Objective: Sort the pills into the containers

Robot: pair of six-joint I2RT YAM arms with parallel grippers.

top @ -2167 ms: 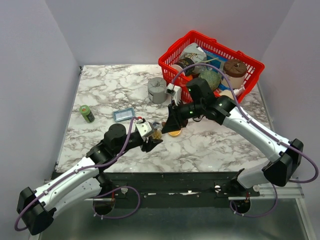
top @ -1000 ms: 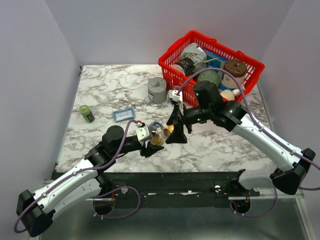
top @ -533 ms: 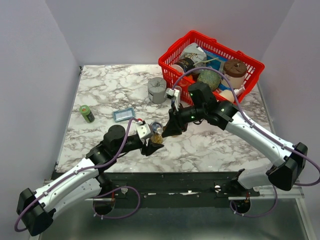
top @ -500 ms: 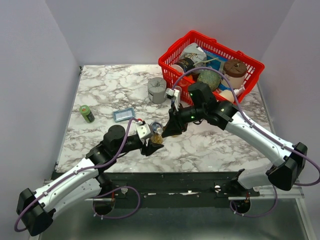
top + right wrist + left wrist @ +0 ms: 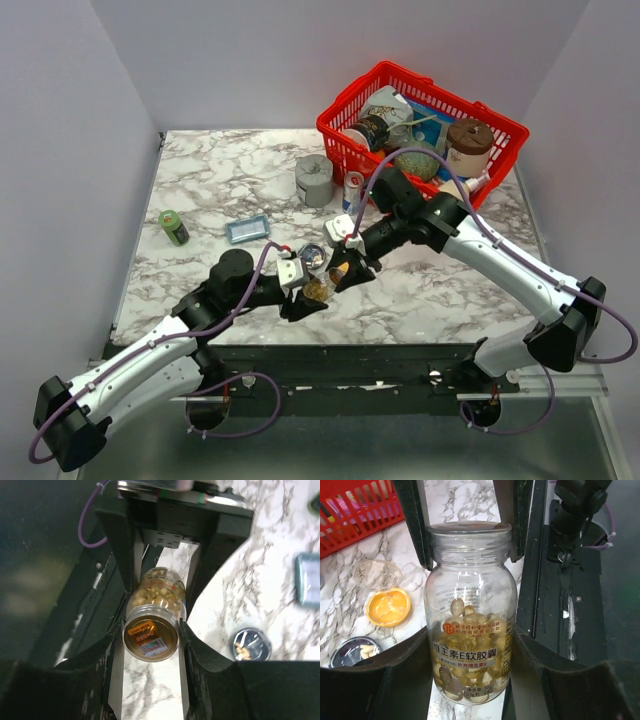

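A clear pill bottle [image 5: 470,630] full of yellow softgel pills lies tilted over the table's front, with my left gripper [image 5: 470,647] shut on its body. In the top view the bottle [image 5: 319,290] lies between both grippers. My right gripper [image 5: 151,636] is shut on the bottle's capped top [image 5: 150,634], one finger pressed against each side. The orange dish [image 5: 387,606] sits empty to the right of the bottle. The silvery dish [image 5: 250,644] holds a few pale pills [image 5: 243,651]; in the top view this dish [image 5: 313,258] lies just behind the grippers.
A clear round lid [image 5: 376,574] lies beside the orange dish. The grey squat cylinder [image 5: 314,180] and a small can [image 5: 353,190] stand behind. The red basket [image 5: 500,125] is at back right. A blue flat case [image 5: 247,230] and a green bottle [image 5: 174,228] lie left.
My right gripper has swung round to the bottle's top and closed onto its cap. The left gripper has kept hold of the bottle and barely shifted.
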